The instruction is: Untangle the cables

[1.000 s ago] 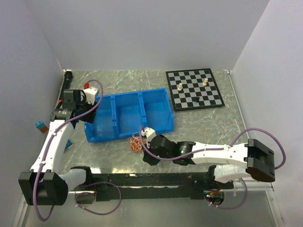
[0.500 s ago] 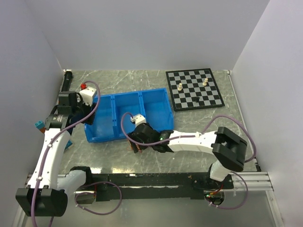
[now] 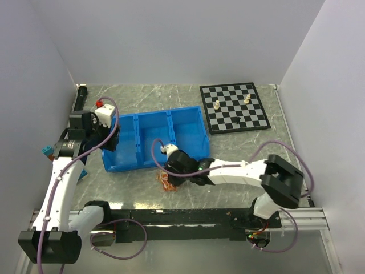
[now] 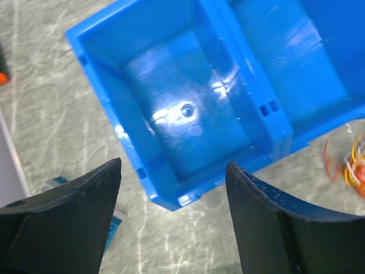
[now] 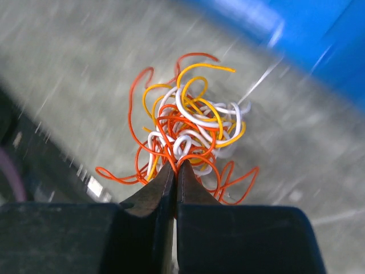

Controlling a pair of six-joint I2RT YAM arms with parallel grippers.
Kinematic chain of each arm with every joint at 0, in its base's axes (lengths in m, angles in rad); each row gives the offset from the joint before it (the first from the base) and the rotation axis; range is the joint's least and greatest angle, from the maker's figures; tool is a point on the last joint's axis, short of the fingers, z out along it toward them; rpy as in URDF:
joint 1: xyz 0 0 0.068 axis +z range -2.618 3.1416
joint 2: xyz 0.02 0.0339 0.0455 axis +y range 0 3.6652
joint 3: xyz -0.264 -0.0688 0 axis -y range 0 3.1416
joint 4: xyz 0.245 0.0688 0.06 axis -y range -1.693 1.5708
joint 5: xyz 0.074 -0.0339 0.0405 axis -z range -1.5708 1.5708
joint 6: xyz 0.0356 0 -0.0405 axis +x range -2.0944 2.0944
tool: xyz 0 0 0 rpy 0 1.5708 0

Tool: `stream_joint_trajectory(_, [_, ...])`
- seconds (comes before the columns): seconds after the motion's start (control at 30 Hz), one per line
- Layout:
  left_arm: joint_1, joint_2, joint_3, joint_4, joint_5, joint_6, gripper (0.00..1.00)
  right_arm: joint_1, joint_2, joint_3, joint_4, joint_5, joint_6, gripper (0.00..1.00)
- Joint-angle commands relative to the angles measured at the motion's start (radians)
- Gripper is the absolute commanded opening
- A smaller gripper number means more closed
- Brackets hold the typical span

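The cables (image 3: pixel 166 181) lie in one red, orange and white knot on the counter (image 3: pixel 245 149). They sit toward its near edge, just off the near long wall of the blue bin (image 3: pixel 131 164).

From above, the right end effector (image 3: pixel 170 173) covers part of the knot and its jaws cannot be read. The right wrist view settles it. The right end effector (image 5: pixel 175 165) is clenched, fingers pressed flat together, with orange strands of the cables (image 5: pixel 191 134) running into the seam at the tips.

The left end effector (image 3: pixel 108 138) hangs over the bin's left end. Its wrist view shows the left end effector (image 4: pixel 173 170) released, jaws spread wide above the bare left compartment of the blue bin (image 4: pixel 242 63), with the cables (image 4: pixel 349 164) a blurred patch at the right edge.

Only the overhead view shows the chessboard (image 3: pixel 235 107) at the far right corner, carrying three chess pieces (image 3: pixel 218 104).
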Motion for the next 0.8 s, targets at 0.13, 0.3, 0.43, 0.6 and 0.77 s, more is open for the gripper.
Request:
stream_joint_trajectory(0.13, [-0.130,-0.023,0.007,0.041,0.077,-0.041,0.82,0.039,-0.244,-0.196,0.112,-0.131,0.065,0.00])
stream_joint_trajectory(0.3, [-0.262,-0.026,-0.021,0.047,0.092,-0.045,0.81,0.033,-0.232,-0.214,0.069,-0.107,0.077,0.16])
stream_joint_trajectory(0.43, [-0.355,-0.005,-0.026,0.033,0.144,-0.040,0.81,0.016,-0.236,-0.240,0.069,-0.109,0.093,0.66])
stream_joint_trajectory(0.6, [-0.473,0.043,-0.047,0.013,0.191,-0.002,0.80,-0.017,-0.332,-0.291,0.039,-0.083,0.097,0.73])
stream_joint_trajectory(0.77, [-0.614,0.098,-0.065,0.012,0.248,0.052,0.80,-0.062,-0.486,-0.346,0.013,-0.130,0.093,0.71])
